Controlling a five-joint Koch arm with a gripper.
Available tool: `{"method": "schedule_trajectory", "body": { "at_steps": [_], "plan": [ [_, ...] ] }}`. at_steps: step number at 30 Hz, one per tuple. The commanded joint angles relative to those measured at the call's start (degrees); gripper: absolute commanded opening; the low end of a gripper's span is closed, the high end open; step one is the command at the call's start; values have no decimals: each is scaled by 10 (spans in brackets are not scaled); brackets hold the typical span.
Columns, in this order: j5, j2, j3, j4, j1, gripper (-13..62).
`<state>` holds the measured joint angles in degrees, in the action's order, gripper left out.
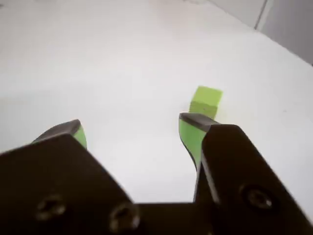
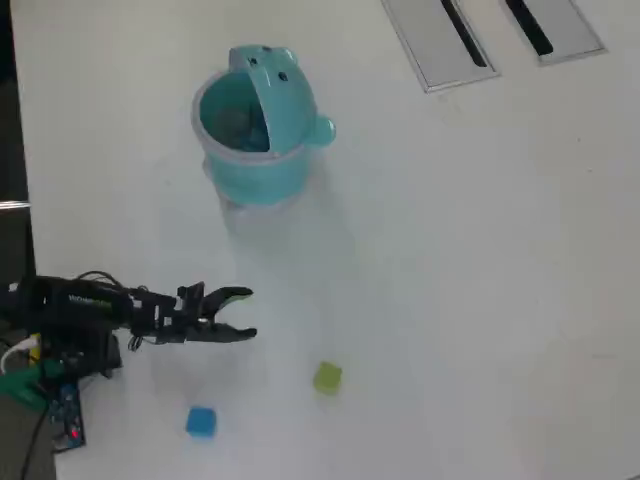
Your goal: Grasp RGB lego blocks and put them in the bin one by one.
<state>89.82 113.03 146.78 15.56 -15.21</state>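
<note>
Overhead view, going left to right: the arm comes in from the desk's left edge, and the gripper (image 2: pixel 246 313) sits with its jaws spread and nothing between them. Just below it, near the bottom edge, is the light blue block (image 2: pixel 201 421). A bit further right is the yellow-green block (image 2: pixel 327 377), apart from the gripper and slightly below its line. Up toward the top edge stands the teal bin (image 2: pixel 255 175) with its lid flipped up, so the mouth is open and ready for drops. There's something dark inside, but I can't tell what it is. I don't see a red block anywhere on the desk. At the top right corner are two grey slotted panels (image 2: pixel 435 45), not part of the job.

The wrist view only catches the gripper (image 1: pixel 139 131) and the yellow-green block (image 1: pixel 206 101), which sits past the right-hand fingertip (image 1: pixel 191 131), not between the tips. So my guess is it's lining up on that one and needs to swing a touch that way first. The wide-open jaws fit that. The wrist view misses the bin and the blue block completely, while the overhead can't show that offset nearly as well.
</note>
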Motion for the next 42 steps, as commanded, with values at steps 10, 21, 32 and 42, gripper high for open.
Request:
{"method": "schedule_trajectory", "body": {
  "at_steps": [10,21,32,42],
  "plan": [
    [-6,11,-9,47,-22,345],
    [29,-69,-50,52,-46,337],
    [3,-202,-213,-80,-54,333],
    [-11,-342,-420,-171,-108,332]
  ]
}}
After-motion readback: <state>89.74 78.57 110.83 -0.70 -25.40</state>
